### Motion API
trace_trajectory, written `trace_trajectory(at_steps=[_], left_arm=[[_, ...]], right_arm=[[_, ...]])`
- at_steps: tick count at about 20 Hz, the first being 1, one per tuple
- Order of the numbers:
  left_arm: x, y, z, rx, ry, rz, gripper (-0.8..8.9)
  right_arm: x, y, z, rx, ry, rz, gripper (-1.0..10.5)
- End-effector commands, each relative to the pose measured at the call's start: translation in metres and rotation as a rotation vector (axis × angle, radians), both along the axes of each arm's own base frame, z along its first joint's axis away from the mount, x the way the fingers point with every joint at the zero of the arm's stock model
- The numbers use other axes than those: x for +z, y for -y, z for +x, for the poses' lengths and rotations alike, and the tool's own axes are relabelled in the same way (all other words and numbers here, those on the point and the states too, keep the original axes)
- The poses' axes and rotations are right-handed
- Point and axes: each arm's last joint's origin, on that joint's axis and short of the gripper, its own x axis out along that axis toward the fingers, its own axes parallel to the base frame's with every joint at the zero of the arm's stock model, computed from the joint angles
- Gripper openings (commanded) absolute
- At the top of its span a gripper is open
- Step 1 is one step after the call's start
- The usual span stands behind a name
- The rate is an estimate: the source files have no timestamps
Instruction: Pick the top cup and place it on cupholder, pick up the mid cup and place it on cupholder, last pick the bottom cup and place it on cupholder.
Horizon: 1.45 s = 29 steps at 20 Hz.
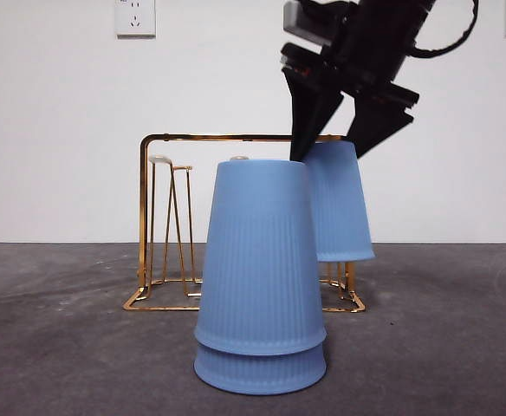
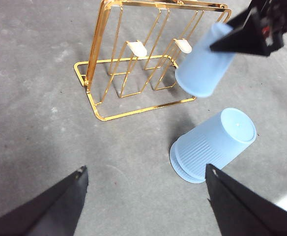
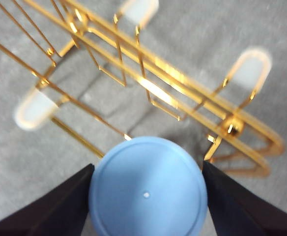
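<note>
Stacked cups (image 1: 260,286) nearest, clear of cupholder (image 1: 162,225); right tool (image 1: 344,143) clamps another cup (image 1: 338,204) over rack; left tool (image 2: 143,196) wide, empty.

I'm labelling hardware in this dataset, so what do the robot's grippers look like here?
Both grippers are matte black. The left gripper shows two broad, wedge-shaped jaws tapering to blunt tips. The right gripper has two pointed, triangular jaws under a blocky black body, with a black cable looping out beside it; from the left wrist view a small red detail shows on that body. No readable markings.
</note>
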Motion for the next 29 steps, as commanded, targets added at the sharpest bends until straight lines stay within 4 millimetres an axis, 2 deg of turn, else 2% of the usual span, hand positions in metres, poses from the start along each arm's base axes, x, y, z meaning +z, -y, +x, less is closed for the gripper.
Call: trace_trajectory(at_steps=[1,3,7,9,11,14,18,21,23,29], left_arm=[[0.006,0.000,0.000,-0.007,0.026,-0.004,3.78],[0.006,0.000,0.000,-0.007,0.026,-0.004,3.78],[0.006,0.000,0.000,-0.007,0.026,-0.004,3.79],[0.006,0.000,0.000,-0.007,0.026,-0.004,3.79],[0.006,0.000,0.000,-0.007,0.026,-0.004,3.79],[0.006,0.000,0.000,-0.007,0.029,-0.004,3.82],[0.007,0.002,0.002,-0.023,0.038,-0.008,3.97],[0.012,0.007,0.006,-0.059,0.052,-0.026,4.11],[0.017,0.012,0.011,-0.096,0.046,-0.027,4.11],[0.026,0.042,0.037,-0.225,0.030,-0.020,4.11]], right_arm=[[-0.003,-0.005,0.003,-0.002,-0.004,0.010,3.0],[-0.002,-0.005,0.003,-0.004,-0.005,0.012,3.9],[-0.001,-0.005,0.002,-0.003,-0.003,0.013,4.0],[0.006,-0.003,-0.001,-0.004,0.014,0.022,4.0],[0.021,0.002,-0.009,-0.006,0.060,0.045,4.0],[0.050,0.014,-0.029,-0.006,0.134,0.089,4.0],[0.085,0.036,-0.068,0.027,0.166,0.149,4.0],[0.099,0.050,-0.099,0.076,0.144,0.189,4.0],[0.094,0.057,-0.117,0.095,0.159,0.203,4.0],[0.047,0.077,-0.163,0.102,0.111,0.261,4.0]])
